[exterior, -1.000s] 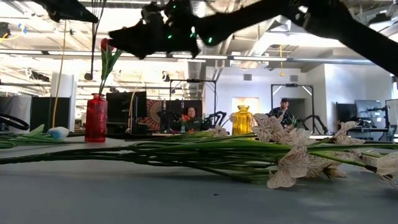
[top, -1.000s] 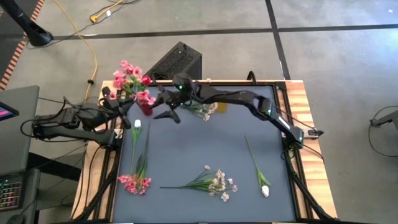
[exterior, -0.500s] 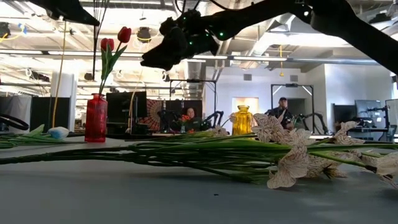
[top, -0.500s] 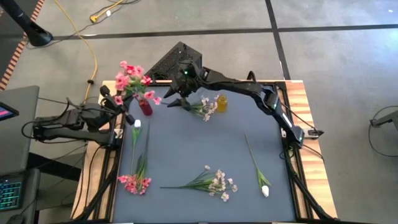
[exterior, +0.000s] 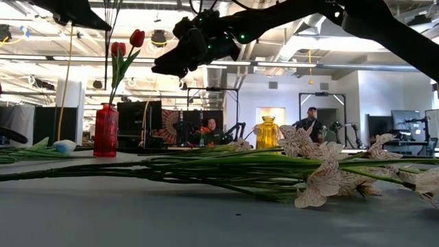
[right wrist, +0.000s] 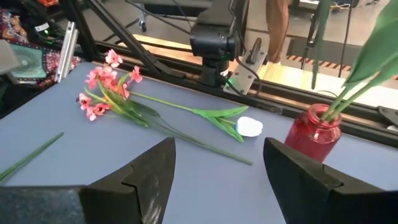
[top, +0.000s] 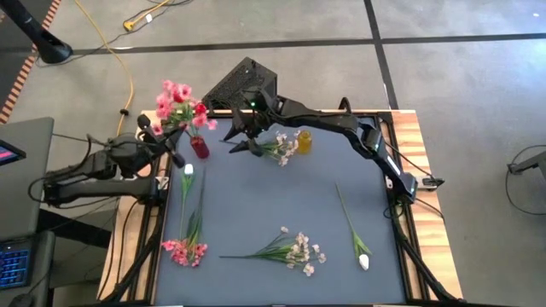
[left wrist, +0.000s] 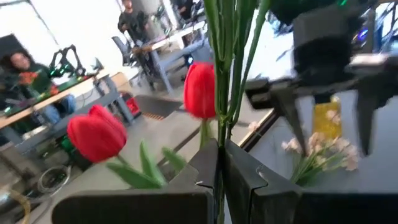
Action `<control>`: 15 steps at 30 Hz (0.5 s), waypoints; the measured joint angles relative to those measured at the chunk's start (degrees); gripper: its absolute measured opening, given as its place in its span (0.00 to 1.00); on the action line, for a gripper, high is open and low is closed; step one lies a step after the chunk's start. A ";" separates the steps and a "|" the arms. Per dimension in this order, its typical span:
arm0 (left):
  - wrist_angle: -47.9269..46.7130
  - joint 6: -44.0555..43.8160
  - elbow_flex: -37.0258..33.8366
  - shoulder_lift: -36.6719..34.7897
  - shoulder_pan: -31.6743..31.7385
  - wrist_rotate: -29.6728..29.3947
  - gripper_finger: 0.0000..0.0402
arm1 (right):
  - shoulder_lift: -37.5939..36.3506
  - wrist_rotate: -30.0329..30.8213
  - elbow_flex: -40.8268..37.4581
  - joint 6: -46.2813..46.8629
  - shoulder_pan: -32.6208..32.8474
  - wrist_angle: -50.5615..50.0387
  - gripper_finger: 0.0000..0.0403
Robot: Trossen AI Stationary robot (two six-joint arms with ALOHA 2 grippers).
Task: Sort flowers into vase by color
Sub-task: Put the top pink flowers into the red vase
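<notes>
From above, my left hand [top: 175, 153] sits off the tabletop's [top: 256, 213] far left corner, beside the red vase [top: 200, 148], which stands in that corner. My right hand [top: 241, 138] hangs over the far edge between the red vase and the yellow vase [top: 304, 141], fingers spread and empty. It is clear of both vases, I judge, so it can go for another stem. Pink sprays [top: 177, 104] fan out over the red vase. Still lying flat are a white tulip [top: 188, 170] near the left edge, a pink spray [top: 185, 251] at the near left corner, a pale spray [top: 300, 251] along the near edge, another white tulip [top: 363, 261] toward the near right, and a pale spray [top: 283, 148] just beside the yellow vase (not in it, as far as I can tell).

At tabletop level, two red tulips [exterior: 138, 38] stand tall out of the red vase [exterior: 105, 130], and the pale spray [exterior: 322, 171] lies across the foreground.

From my left wrist, the fingers [left wrist: 205, 171] are pressed together on green stems [left wrist: 225, 56], with the red tulips [left wrist: 200, 90] just past them; I take it I'm holding the bunch upright above the vase.

From my right wrist, the fingers [right wrist: 149, 168] stand wide apart over the pink spray [right wrist: 106, 93] and white tulip [right wrist: 250, 127].
</notes>
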 joint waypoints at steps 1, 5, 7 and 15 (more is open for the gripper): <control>0.01 -0.24 -0.04 0.26 0.76 0.81 0.00 | 0.00 0.00 0.00 0.00 0.04 0.09 0.67; 2.49 0.87 -2.25 0.63 3.93 4.08 0.00 | 0.00 0.00 0.00 0.00 0.02 0.21 0.67; 2.32 0.78 -3.31 0.76 5.35 4.67 0.00 | 0.00 0.00 0.00 0.00 0.05 0.16 0.67; 3.89 1.93 -3.69 0.62 8.69 8.05 0.00 | 0.00 0.00 0.00 -0.09 0.13 -0.01 0.67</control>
